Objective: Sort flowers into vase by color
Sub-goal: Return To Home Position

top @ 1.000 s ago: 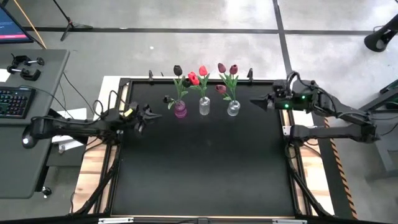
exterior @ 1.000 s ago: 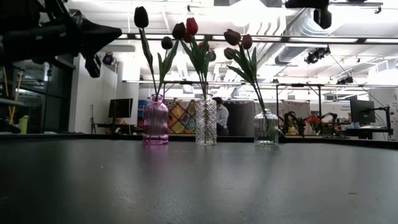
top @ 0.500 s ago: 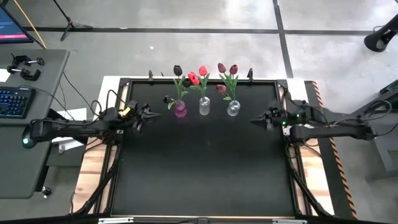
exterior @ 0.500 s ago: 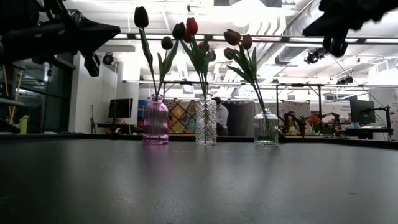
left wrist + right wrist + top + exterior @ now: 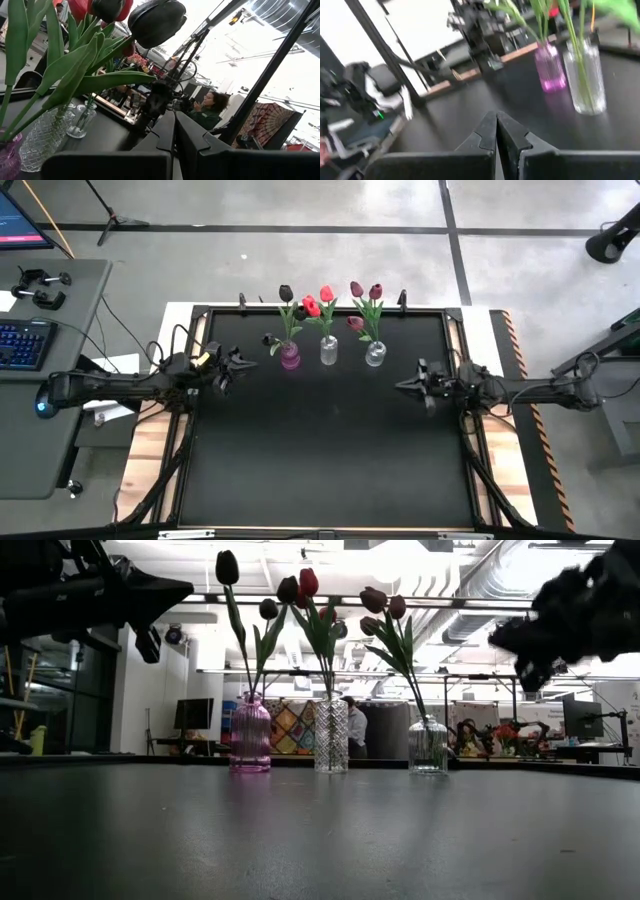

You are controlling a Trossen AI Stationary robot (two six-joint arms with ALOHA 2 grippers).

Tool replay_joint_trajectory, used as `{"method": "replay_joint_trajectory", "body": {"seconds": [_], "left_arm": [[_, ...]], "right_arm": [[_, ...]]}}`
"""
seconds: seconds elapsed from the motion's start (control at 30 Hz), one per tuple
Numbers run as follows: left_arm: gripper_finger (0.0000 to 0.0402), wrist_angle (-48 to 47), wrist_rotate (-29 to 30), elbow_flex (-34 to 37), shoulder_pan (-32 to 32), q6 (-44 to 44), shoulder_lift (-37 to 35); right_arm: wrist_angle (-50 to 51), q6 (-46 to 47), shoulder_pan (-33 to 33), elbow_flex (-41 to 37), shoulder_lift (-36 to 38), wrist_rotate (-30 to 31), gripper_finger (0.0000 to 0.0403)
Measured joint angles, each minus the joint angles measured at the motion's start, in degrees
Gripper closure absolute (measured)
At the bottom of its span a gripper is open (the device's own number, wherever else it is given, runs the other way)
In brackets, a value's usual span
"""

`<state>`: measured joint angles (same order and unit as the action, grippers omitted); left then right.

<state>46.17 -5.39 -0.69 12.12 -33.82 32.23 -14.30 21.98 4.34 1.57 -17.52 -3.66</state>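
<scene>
Three small vases stand in a row near the table's far edge: a purple vase point(image 5: 290, 358) with dark maroon-black tulips point(image 5: 286, 293), a clear vase point(image 5: 329, 352) with red tulips point(image 5: 325, 295), and a clear vase point(image 5: 375, 355) with maroon tulips point(image 5: 375, 291). Each tulip's stem sticks into its vase. My left gripper point(image 5: 247, 363) is shut, just left of the purple vase point(image 5: 6, 161). My right gripper point(image 5: 402, 385) is shut, right of the vases and nearer than they are; its wrist view shows the purple vase point(image 5: 549, 70) and a clear vase point(image 5: 586, 82) ahead.
The black tabletop point(image 5: 330, 450) spreads bare in front of the vases. A desk with a keyboard point(image 5: 22, 345) stands left of the table. In the low view a person point(image 5: 352, 725) shows far behind the vases, and another person point(image 5: 209, 107) in the left wrist view.
My right arm has swung from beside the far right corner toward the table's near edge and down, its shut gripper now lower and pointing left across the table. The vases, tulips and left arm have kept still.
</scene>
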Motion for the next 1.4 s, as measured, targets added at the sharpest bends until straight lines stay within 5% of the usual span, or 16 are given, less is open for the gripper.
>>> {"method": "replay_joint_trajectory", "body": {"seconds": [0.23, 0.5, 0.73, 0.97, 1.4], "left_arm": [[0.0401, -0.04, 0.02, 0.0, 0.0, 0.0, 0.0], [0.0401, -2.9, 0.24, -0.13, 0.11, 0.0, -0.42], [0.0401, -20.83, 0.51, -0.09, 0.17, -0.02, -14.76], [0.0401, -34.06, 0.57, -0.06, 0.72, -0.02, -32.13], [0.0401, -34.36, 1.11, 0.02, -4.39, -0.04, -32.02]], "right_arm": [[14.63, 0.01, 0.0, -0.63, -0.12, 0.2, 0.0403], [14.57, 0.02, -0.06, -0.57, 1.17, 0.63, 0.0403], [14.36, 0.02, -0.13, -0.55, 13.05, 0.61, 0.0403], [14.47, 0.02, -0.13, -0.53, 16.06, 0.61, 0.0402], [14.47, 0.02, -0.13, -0.53, 15.63, 0.61, 0.0402]]}}
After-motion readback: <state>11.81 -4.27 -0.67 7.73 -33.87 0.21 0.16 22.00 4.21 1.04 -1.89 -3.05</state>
